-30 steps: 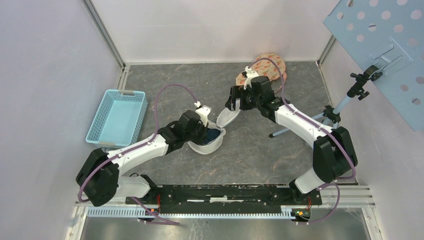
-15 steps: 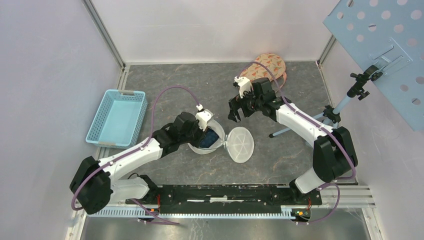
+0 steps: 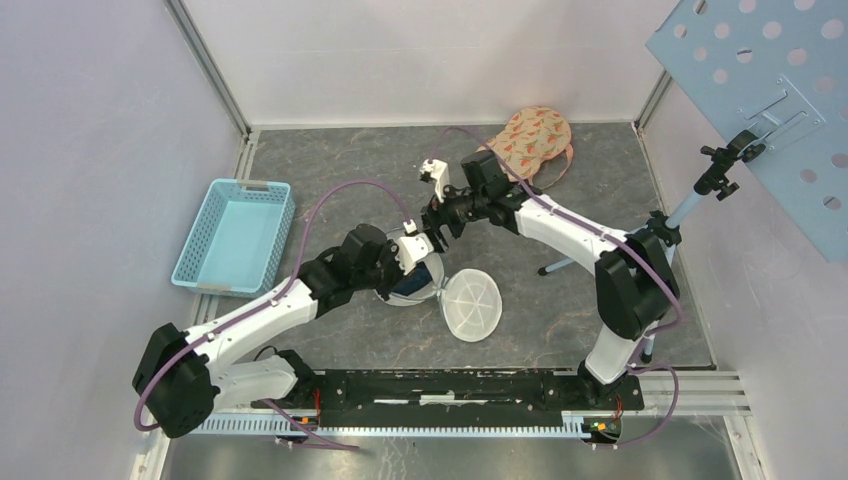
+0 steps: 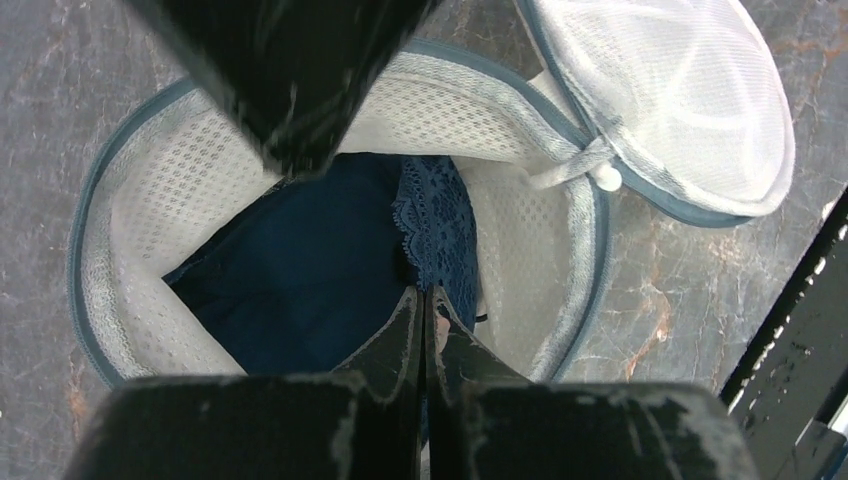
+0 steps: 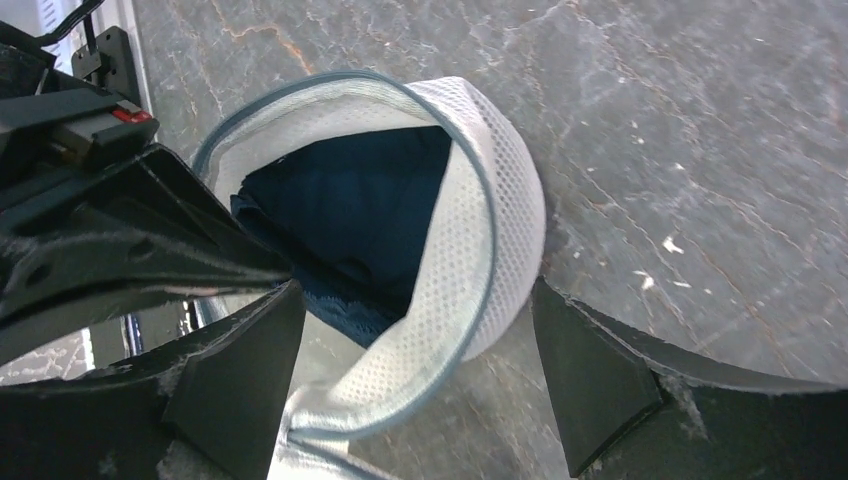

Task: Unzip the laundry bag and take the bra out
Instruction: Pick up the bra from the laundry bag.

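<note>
The laundry bag (image 3: 395, 297) is a round white mesh pouch with a grey-blue rim, lying unzipped. Its lid (image 3: 472, 305) is flipped flat onto the table to the right, with the white zip pull (image 4: 605, 178) at the hinge. The dark blue bra (image 4: 300, 270) lies inside, its lace edge uppermost. My left gripper (image 4: 425, 295) is shut, its tips resting against that lace; I see no fabric between them. My right gripper (image 5: 415, 370) is open and straddles the bag's far rim (image 5: 480, 200), just above the bra (image 5: 370, 200).
A light blue basket (image 3: 235, 235) stands at the left. A floral cloth item (image 3: 530, 135) lies at the back right. A stand's legs (image 3: 600, 250) and pole rise at the right under a perforated panel (image 3: 770, 90).
The right gripper let go of the lid, which fell flat to the bag's right. That gripper then moved left and toward the front, over the bag's rim. The left gripper shifted over the opening.
</note>
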